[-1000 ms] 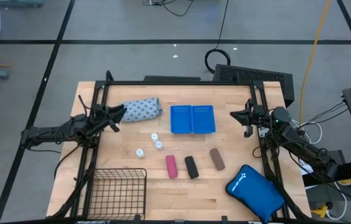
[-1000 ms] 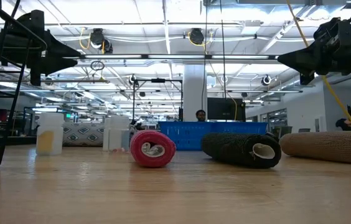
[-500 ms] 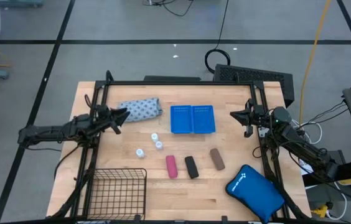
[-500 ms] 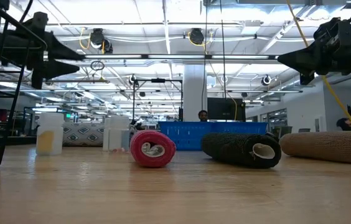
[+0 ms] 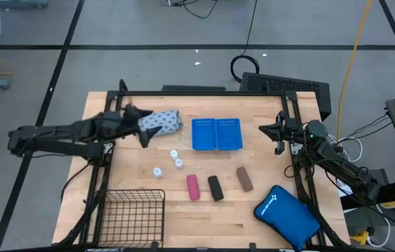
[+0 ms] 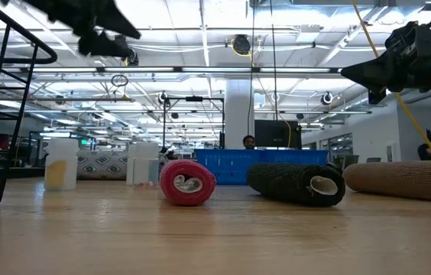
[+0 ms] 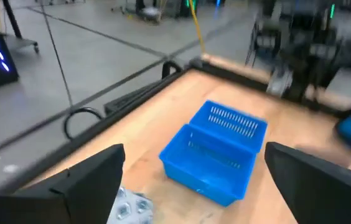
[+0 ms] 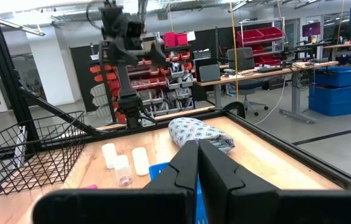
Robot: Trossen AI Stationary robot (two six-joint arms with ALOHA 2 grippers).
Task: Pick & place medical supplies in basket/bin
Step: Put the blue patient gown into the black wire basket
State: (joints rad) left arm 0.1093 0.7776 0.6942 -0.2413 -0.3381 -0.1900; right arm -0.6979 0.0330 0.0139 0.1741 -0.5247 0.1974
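wooden table (image 5: 267, 210), butcher-block top, black frame rails along both sides.

dotted soft pack (image 5: 161, 122): grey-blue patterned fabric, pillow-shaped, long axis across the table, lying at the far left part of the top. left gripper (image 5: 136, 124) hangs over its left end, fingers spread wide, holding nothing; touching or not cannot be told.

blue tray (image 5: 217, 134): bright plastic, rectangular, two perforated compartments side by side, just right of the pack, apart from it.

three white vials (image 5: 174, 157): tiny upright cylinders, clustered on the bare wood nearer than the pack and tray.

pink roll (image 5: 193, 187), black roll (image 5: 215, 187), brown roll (image 5: 244, 179): short cylinders of wrapped textured fabric, lying on their sides in a row, long axes running roughly front to back; the brown one is tilted slightly. the low view shows their hollow ends.

wire basket (image 5: 132, 215): black mesh, rectangular, near left corner, well apart from the supplies.

blue zip pouch (image 5: 286, 215): padded, white logo, near right corner, angled.

right gripper (image 5: 276, 131): waits at the right edge, fingers pressed together, holding nothing.
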